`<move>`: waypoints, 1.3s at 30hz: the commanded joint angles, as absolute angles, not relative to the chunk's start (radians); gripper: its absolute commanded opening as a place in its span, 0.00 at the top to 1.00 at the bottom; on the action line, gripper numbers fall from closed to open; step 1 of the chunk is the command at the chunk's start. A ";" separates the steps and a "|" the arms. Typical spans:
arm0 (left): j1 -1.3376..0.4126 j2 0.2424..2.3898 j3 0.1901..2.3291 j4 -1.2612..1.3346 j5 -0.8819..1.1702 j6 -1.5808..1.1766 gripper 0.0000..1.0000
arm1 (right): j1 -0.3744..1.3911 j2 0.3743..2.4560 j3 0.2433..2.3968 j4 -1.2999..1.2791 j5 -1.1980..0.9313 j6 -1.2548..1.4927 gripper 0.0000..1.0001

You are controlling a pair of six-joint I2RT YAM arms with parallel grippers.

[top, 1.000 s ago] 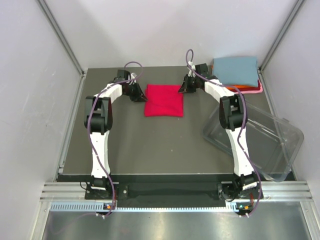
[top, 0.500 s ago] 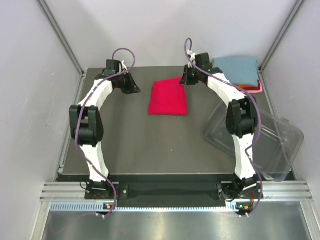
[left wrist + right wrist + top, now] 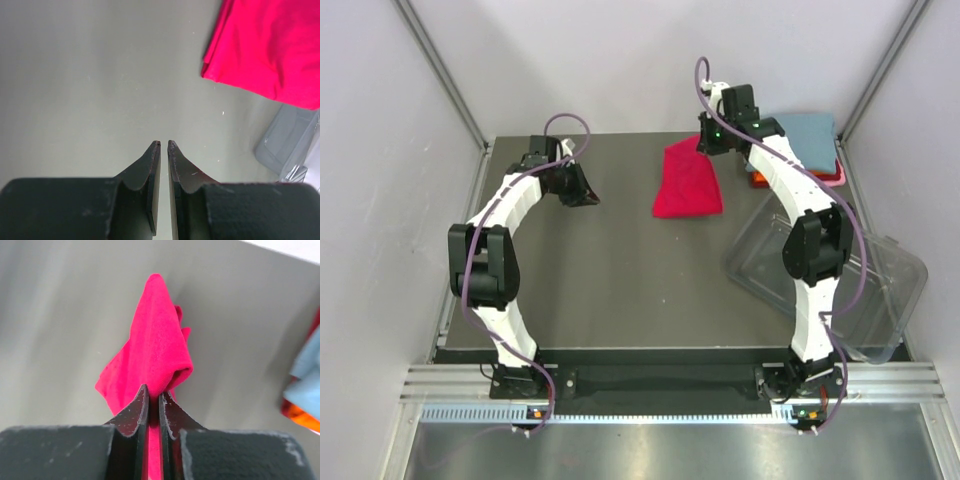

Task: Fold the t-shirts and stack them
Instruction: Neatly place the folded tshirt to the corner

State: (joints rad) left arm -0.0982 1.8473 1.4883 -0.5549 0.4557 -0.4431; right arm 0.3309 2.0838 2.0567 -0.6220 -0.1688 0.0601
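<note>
At the far side of the table (image 3: 620,290), right of centre, the folded crimson t-shirt (image 3: 687,182) is held up by one far corner, the right gripper (image 3: 705,140) being clamped tight on the cloth; in the right wrist view the red fabric is seen pinched between the closed jaws and bunched beyond the fingertips. Whether its lower edge touches the table cannot be told. A second ago the shirt lay flat and square at the middle of the far half, with a gripper at either side; it has since been carried rightward and turned askew, nearer the stack in the far right corner. There the blue-grey t-shirt (image 3: 810,135) is seen on top, with the orange t-shirt (image 3: 825,172) under it and an edge of the pink t-shirt (image 3: 840,178) at the bottom. The left gripper (image 3: 588,190) has been drawn back to the left and is now well apart from the crimson t-shirt; its jaws are nearly together, a thin slit between them, and nothing is held. The clear tub (image 3: 860,280) lies tilted at the right edge as before
</note>
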 commanded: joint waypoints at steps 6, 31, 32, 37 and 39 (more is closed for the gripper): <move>-0.098 1.807 1.459 -0.554 0.492 -0.417 0.84 | 0.293 1.987 2.226 -0.727 -0.066 -0.084 1.00; -0.114 1.744 1.384 -0.471 0.632 -0.472 0.82 | 0.078 2.071 2.338 -0.586 0.098 -0.336 1.00; -0.114 1.750 1.382 -0.456 0.649 -0.482 0.82 | 0.072 2.066 2.333 -0.583 0.089 -0.331 1.00; -0.112 1.760 1.382 -0.449 0.670 -0.491 0.82 | 0.051 2.033 2.307 -0.551 0.071 -0.339 1.00; -0.114 1.755 1.382 -0.449 0.666 -0.492 0.82 | 0.037 2.031 2.313 -0.545 0.063 -0.342 1.00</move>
State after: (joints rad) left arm -0.1112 1.7912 1.3857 -0.4965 0.6392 -0.4862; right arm 0.0612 2.0777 2.2906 -0.6498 0.0757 -0.3210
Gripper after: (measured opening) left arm 0.183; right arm 0.043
